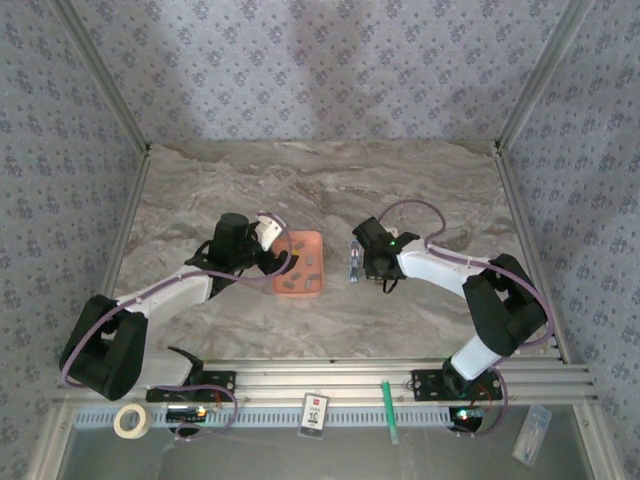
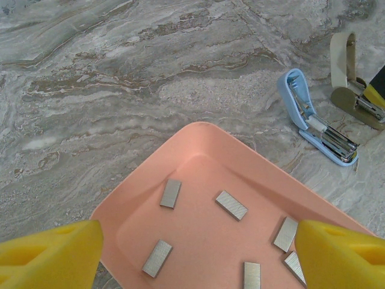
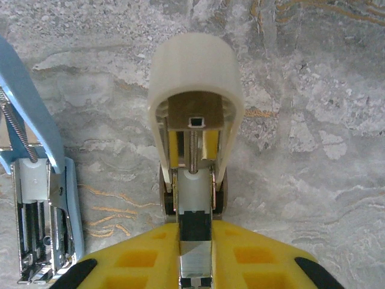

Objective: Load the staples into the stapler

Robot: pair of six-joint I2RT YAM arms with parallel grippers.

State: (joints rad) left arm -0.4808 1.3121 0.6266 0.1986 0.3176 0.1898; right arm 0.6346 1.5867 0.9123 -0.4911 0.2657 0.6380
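Here, several staples (image 2: 231,205) lie flat and apart in the tray (image 2: 240,147). The stapler (image 2: 319,129) lies open on the table, just beside the tray at its 3 o'clock in the top view. The left gripper (image 2: 198,244) hangs over the tray, fingers wide apart. The right gripper (image 3: 195,241) is clamped on a cream stapler (image 3: 195,66). Each strip is probably light, stiff yet brittle, and low-lying, so it is best pinched gently across its long edges.
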